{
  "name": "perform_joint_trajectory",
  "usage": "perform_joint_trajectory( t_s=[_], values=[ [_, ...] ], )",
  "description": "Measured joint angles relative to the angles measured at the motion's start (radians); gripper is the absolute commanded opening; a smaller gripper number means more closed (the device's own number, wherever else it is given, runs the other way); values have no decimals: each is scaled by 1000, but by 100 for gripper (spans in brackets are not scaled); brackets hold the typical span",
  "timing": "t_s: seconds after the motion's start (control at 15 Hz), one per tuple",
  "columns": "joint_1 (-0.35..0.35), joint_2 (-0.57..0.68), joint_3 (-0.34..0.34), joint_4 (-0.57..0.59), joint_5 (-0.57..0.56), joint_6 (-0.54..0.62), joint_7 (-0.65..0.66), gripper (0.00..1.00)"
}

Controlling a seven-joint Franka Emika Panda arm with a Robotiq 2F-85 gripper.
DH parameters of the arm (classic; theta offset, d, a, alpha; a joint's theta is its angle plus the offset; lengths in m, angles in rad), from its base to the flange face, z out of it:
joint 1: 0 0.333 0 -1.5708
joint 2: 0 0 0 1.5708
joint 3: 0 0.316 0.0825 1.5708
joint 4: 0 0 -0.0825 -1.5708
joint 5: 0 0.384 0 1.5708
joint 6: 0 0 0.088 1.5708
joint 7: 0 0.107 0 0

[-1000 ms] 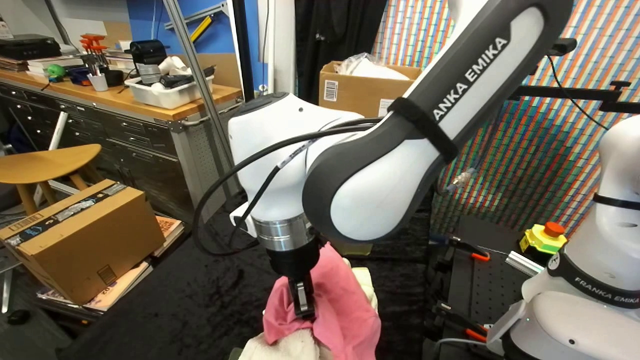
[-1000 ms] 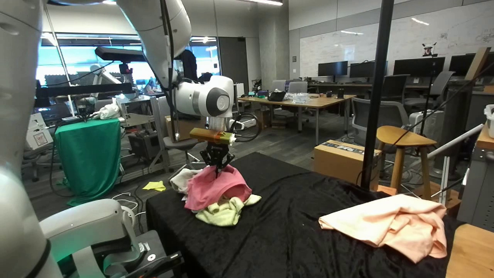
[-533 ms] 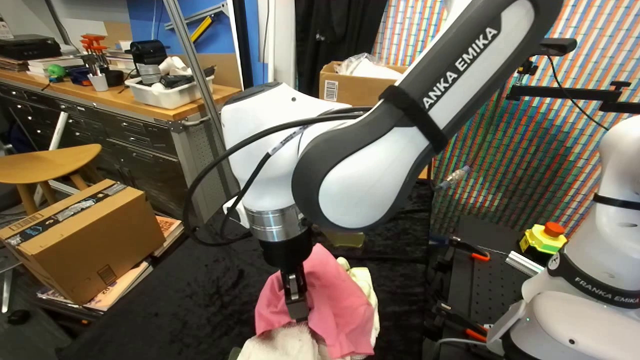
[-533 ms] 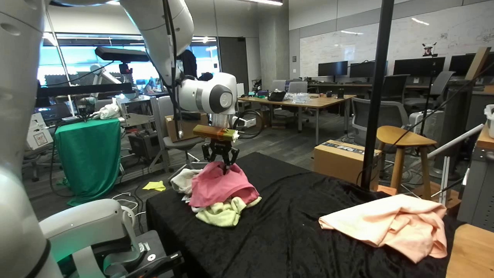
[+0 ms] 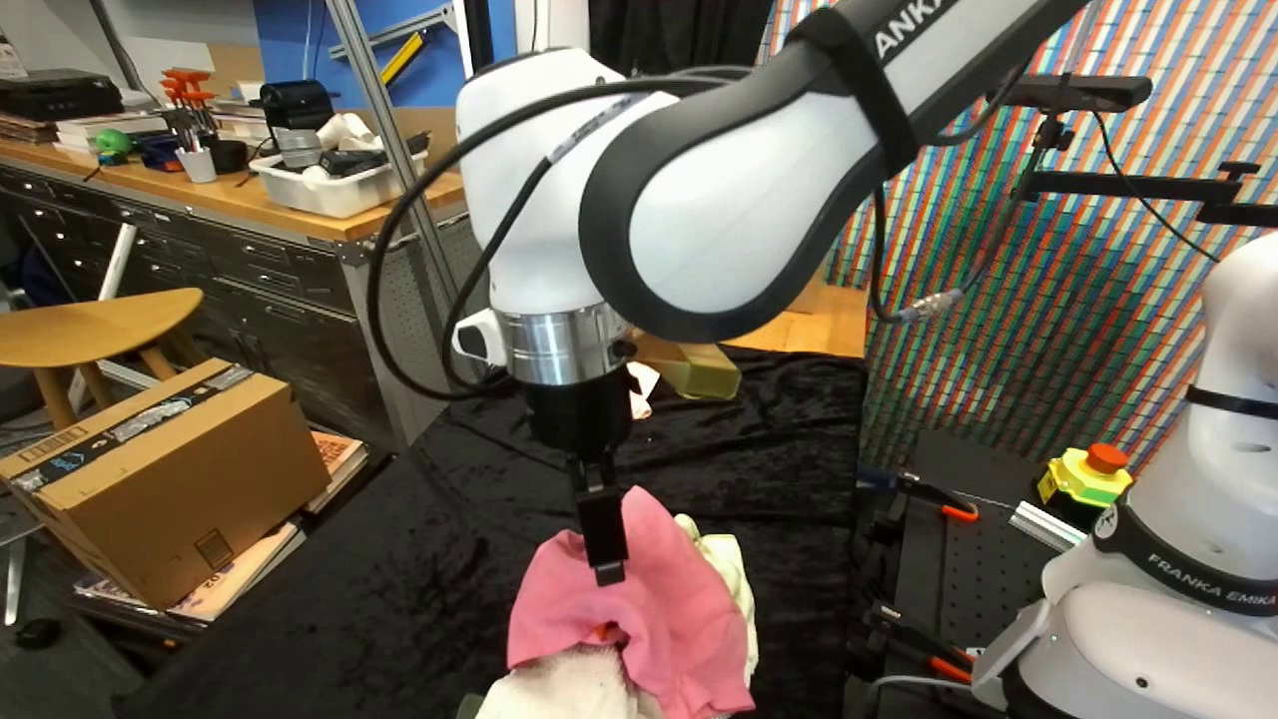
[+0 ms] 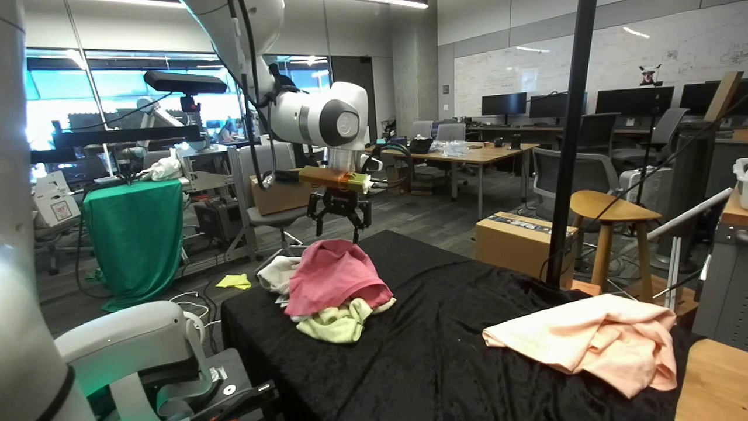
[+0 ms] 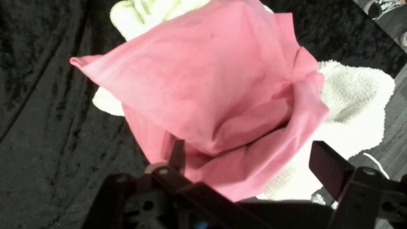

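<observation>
A pink cloth [image 6: 342, 278] lies heaped over a pale green cloth [image 6: 335, 325] and a white fluffy cloth [image 6: 273, 273]. Above this pile hangs my gripper [image 6: 337, 233], its jaws spread wide. In the wrist view nothing sits between the fingertips of the gripper [image 7: 249, 151]; folds of the pink cloth [image 7: 206, 73] show below them, with the white cloth [image 7: 356, 95] to the right and the green cloth [image 7: 133, 22] at the top. In an exterior view the gripper [image 5: 609, 569] is seen side-on, in front of the pink cloth [image 5: 684, 629].
Black velvet fabric [image 6: 432, 327] covers the table. A peach cloth [image 6: 590, 339] lies rumpled at its far end, near a black upright pole [image 6: 564, 175]. Beyond the table edge are a cardboard box [image 6: 514, 242] and a wooden stool [image 6: 613, 207]. An emergency stop button [image 5: 1105, 459] is by the robot base.
The gripper has let go of the pink cloth, opened wide and risen above the pile. Before that it shifted slightly with the cloth, which now rests on the heap.
</observation>
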Motion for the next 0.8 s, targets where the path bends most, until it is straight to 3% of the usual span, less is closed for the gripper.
perform_joint_trajectory(
  t_s=[0.4, 0.8],
  values=[
    [-44, -129, -23, -33, 42, -16, -45, 100],
    [-100, -250, -121, -79, 52, 9, -45, 100]
  ],
)
